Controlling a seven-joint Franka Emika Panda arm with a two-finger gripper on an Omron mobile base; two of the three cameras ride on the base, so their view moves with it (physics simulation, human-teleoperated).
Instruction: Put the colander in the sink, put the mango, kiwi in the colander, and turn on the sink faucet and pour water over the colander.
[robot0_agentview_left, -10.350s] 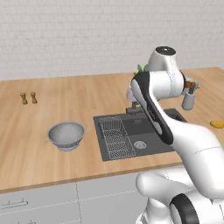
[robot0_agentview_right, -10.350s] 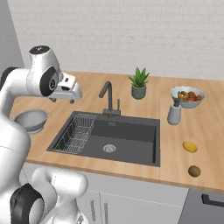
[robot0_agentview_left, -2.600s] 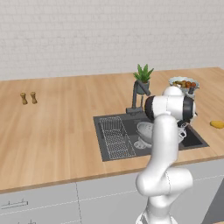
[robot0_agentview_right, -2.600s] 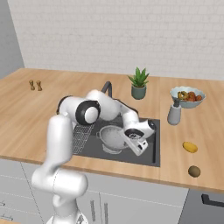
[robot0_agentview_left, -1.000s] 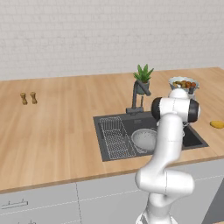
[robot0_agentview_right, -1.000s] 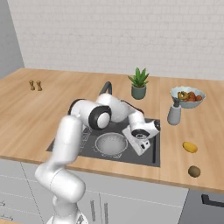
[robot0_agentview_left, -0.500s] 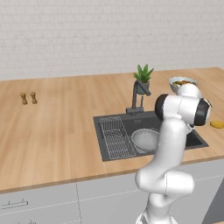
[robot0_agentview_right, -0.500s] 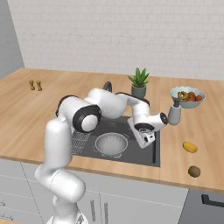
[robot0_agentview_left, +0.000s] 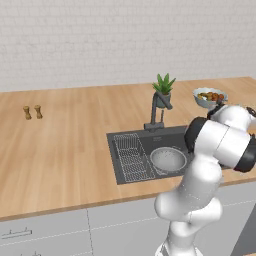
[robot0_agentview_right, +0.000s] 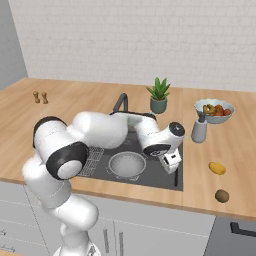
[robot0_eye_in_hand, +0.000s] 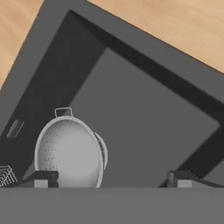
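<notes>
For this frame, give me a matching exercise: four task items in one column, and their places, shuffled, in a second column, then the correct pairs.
Things:
1. colander
2. mango
3. kiwi
4. sink faucet

Places:
A. on the counter right of the sink, nearest the front edge
B. at the back rim of the sink
C. inside the sink basin, beside the wire rack
D. on the counter right of the sink, between the brown fruit and the grey dispenser

Pairs: 1-C, 2-D, 3-A, 4-B
</notes>
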